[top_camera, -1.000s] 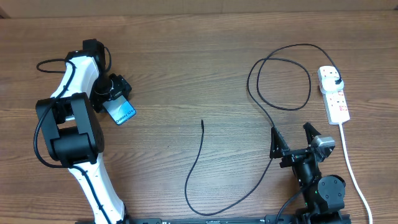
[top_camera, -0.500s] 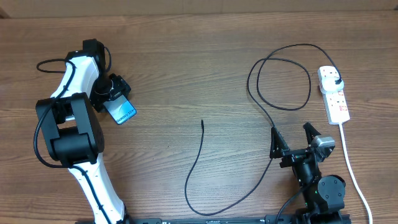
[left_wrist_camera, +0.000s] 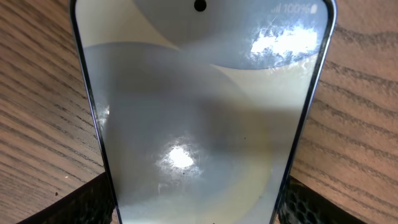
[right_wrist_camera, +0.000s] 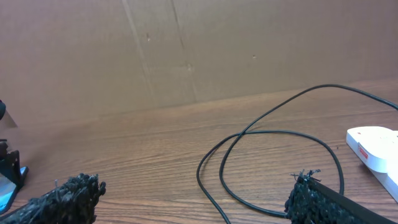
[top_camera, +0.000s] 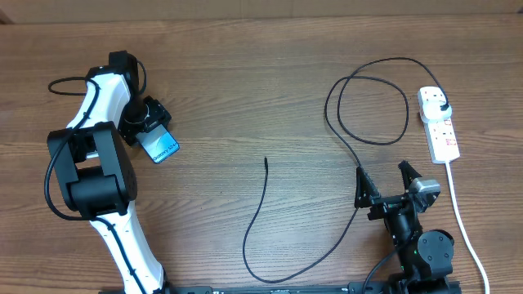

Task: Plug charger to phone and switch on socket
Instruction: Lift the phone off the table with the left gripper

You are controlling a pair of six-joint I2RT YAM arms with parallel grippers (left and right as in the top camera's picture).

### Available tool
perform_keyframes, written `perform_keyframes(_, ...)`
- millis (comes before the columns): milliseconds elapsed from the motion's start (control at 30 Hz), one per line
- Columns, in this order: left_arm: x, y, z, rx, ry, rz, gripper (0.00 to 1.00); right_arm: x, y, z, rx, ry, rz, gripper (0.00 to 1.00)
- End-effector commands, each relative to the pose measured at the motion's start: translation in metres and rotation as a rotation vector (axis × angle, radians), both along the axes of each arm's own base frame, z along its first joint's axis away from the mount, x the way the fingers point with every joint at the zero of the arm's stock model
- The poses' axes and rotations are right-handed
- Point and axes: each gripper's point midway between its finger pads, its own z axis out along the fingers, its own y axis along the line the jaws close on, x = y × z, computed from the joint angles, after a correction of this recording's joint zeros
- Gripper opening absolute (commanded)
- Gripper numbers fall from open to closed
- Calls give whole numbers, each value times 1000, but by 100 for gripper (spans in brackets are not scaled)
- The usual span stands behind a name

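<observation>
The phone (top_camera: 158, 146), with a blue screen, is at the left of the table, tilted, held by my left gripper (top_camera: 147, 131), which is shut on its sides. In the left wrist view the phone (left_wrist_camera: 199, 112) fills the frame between the two fingers. The charger cable (top_camera: 270, 220) lies loose across the middle, its connector tip (top_camera: 265, 160) free on the wood; it loops at the right and its black plug (top_camera: 441, 105) sits in the white socket strip (top_camera: 440, 126). My right gripper (top_camera: 384, 184) is open and empty near the front right, with the cable loop (right_wrist_camera: 261, 155) ahead of it.
The socket's thick white cord (top_camera: 462, 220) runs down the right edge toward the front. A cardboard wall (right_wrist_camera: 186, 50) stands behind the table. The strip's end shows at the right of the right wrist view (right_wrist_camera: 373, 146).
</observation>
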Motion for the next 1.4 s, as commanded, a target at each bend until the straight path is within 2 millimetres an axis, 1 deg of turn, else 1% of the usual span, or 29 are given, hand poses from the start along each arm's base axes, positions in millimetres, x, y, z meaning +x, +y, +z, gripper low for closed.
perform_keyframes(0,-16,-12,-38,-54,96,4,70,0,-1,-2,3,-4,-7,100)
perform_keyframes(167,-16,-12,-38,-54,96,4,61,0,-1,-2,3,-4,-7,100)
perform_keyframes(233,-16,-12,-38,-54,96,4,55,0,-1,-2,3,-4,-7,100)
perform_keyframes(400,-16,-12,-38,-54,96,4,32,0,-1,-2,3,-4,-7,100)
perform_keyframes(467,-16,-12,-38,-54,96,4,25,0,-1,-2,3,-4,-7,100)
perform_keyframes(500,-16,-12,-38,-54,96,4,14,0,-1,-2,3,-4,-7,100)
perform_keyframes(533,-16,-12,-38,-54,96,4,6,0,-1,-2,4,-4,-7,100)
perform_keyframes(567,-16,-12,-38,-54,96,4,4,0,-1,-2,3,-4,-7,100)
perform_keyframes(967,-16,-12,-36,-54,93,4,4,0,-1,-2,3,-4,-7,100)
perform_keyframes(1067,-12,-12,-23,-49,65,4,4,0,-1,-2,3,-4,-7,100)
perform_keyframes(1200,-5,-11,-1,-41,8,2,5,0,-1,-2,3,-4,-7,100)
perform_keyframes(1233,-2,-10,9,-37,-15,2,4,0,-1,-2,3,-4,-7,100)
perform_keyframes(1300,0,-10,20,-33,-42,1,5,0,-1,-2,3,-4,-7,100)
perform_keyframes(1367,3,-9,38,-27,-84,0,4,0,-1,-2,3,-4,-7,100)
